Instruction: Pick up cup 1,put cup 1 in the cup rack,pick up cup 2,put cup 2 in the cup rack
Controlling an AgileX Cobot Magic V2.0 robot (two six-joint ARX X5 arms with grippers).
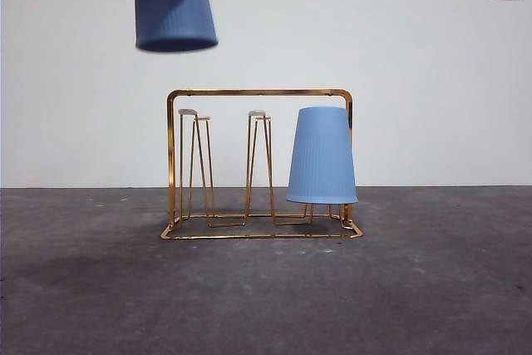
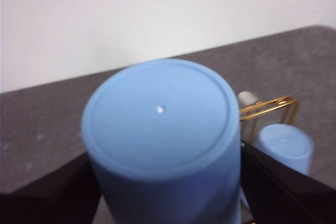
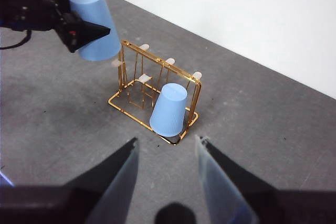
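**Operator:** One cup is done, I'd say. From the front camera I see a blue cup (image 1: 322,155) sitting upside down over a prong at one end of the cup rack (image 1: 259,93), with its rim close above the base wire. I take that for cup 1, placed.

**Supervisor:** And the second?

**Operator:** The second blue cup (image 1: 173,6) is in the air, mouth down, above and to the side of the rack's free end. My left gripper (image 2: 163,182) is clamped on it: the left wrist camera shows the cup's flat bottom filling the view with a black jaw pressed against each side.

**Supervisor:** Where is the other arm?

**Operator:** The right gripper (image 3: 167,153) hangs back from the rack, jaws apart, holding nothing. It only waits.

**Supervisor:** So what remains?

**Operator:** By my judgement, only the last step. The pale-tipped prongs (image 1: 188,112) at the free end stand bare. I have to bring the carried cup across until it is over one of them, keep it level, then lower it and let go. It tilts a little now, so I would square it first, or the rim may catch a prong tip.
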